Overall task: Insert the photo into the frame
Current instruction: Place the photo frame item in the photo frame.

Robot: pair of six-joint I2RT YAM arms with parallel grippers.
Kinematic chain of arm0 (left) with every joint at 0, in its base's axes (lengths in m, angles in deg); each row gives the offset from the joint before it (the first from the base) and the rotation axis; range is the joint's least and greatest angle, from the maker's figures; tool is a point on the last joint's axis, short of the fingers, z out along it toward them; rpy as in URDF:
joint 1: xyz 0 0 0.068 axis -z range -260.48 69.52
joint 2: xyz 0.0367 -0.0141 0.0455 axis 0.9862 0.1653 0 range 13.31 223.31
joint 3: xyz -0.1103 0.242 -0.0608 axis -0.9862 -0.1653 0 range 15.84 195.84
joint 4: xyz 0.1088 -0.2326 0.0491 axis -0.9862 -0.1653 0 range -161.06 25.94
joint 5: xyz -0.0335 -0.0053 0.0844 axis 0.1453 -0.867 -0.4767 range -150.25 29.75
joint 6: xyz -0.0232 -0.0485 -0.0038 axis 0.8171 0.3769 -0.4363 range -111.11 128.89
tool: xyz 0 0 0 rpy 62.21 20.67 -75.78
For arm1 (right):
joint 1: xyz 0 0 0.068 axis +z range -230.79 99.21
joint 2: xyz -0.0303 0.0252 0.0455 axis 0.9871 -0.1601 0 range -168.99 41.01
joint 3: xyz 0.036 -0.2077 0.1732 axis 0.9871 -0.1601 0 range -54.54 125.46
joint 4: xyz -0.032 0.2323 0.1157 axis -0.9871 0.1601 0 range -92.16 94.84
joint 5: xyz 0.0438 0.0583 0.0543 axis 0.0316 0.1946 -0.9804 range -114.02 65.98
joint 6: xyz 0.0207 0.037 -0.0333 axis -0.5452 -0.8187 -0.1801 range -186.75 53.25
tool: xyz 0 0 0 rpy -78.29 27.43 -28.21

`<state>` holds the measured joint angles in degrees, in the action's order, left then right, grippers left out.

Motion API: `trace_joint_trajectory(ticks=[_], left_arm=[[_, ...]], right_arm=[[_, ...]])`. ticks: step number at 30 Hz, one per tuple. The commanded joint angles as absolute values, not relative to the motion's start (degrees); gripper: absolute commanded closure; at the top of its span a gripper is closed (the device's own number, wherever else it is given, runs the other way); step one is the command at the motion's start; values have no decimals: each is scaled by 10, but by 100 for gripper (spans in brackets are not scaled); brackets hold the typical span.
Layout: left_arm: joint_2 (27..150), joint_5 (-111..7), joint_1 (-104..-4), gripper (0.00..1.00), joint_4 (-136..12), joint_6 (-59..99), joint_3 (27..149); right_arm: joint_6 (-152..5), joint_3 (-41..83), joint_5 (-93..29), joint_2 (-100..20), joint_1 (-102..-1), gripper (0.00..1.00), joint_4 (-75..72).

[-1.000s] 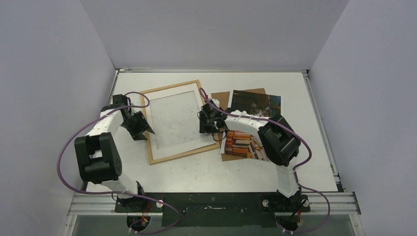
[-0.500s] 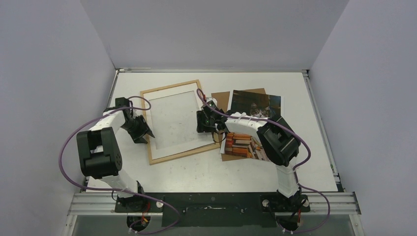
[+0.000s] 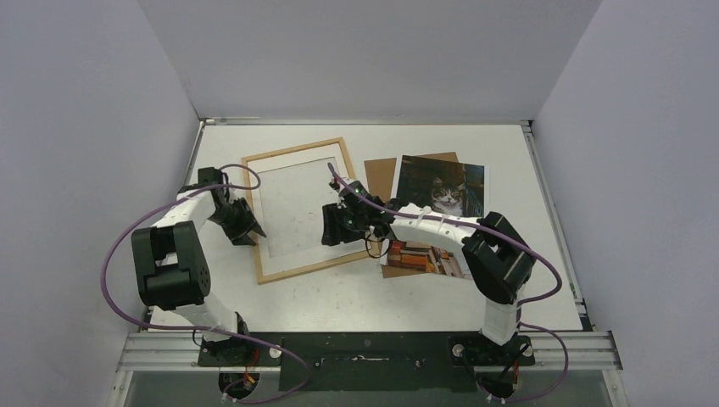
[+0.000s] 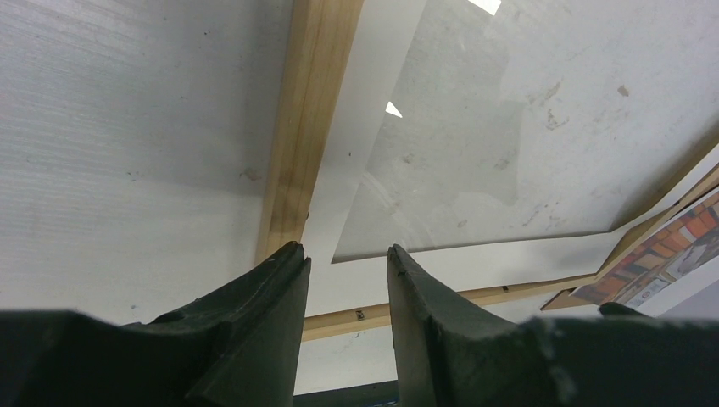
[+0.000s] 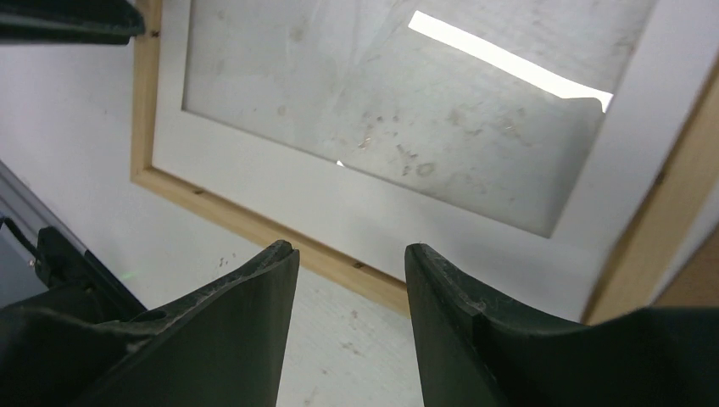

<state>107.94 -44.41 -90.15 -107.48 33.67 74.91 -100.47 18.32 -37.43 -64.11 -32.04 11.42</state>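
Observation:
The light-wood frame point(image 3: 292, 150) lies flat left of centre, with a white mat and bare glass inside it. The photo point(image 3: 443, 192), a tabby cat on books, lies to its right on a brown backing board point(image 3: 381, 171). My left gripper point(image 3: 253, 230) is open and empty at the frame's left edge. In the left wrist view its tips point(image 4: 348, 254) sit just above the wooden rail point(image 4: 309, 127) and the mat, and the photo's corner point(image 4: 678, 242) shows. My right gripper point(image 3: 329, 231) is open and empty above the frame's right part. In the right wrist view its tips point(image 5: 349, 251) hang over the rail point(image 5: 225, 206).
Grey walls enclose the white table point(image 3: 509, 153) on three sides. A metal rail point(image 3: 365, 349) with both arm bases runs along the near edge. Purple cables loop from both arms. The left gripper's tip shows in the right wrist view point(image 5: 68, 21).
My right gripper has moved left and nearer, from the frame's right edge to over its glass, uncovering more of the photo. My left gripper has stayed at the frame's left edge.

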Motion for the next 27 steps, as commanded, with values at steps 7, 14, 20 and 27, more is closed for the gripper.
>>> trace_joint_trajectory(ticks=[7, 14, 20, 27], left_arm=[[1038, -412, -900, 65, -1087, 326, 741], [1043, -409, -900, 67, -1080, 326, 700], [1048, -426, -900, 68, -1079, 321, 684], [1065, -449, -900, 68, -1089, 318, 684]], right_arm=[[-1022, 183, -376, -671, -301, 52, 137], [-1020, 187, -346, -698, -301, 52, 149], [-1024, 180, -311, -690, -304, 52, 174], [-1031, 166, -258, -658, -314, 51, 198]])
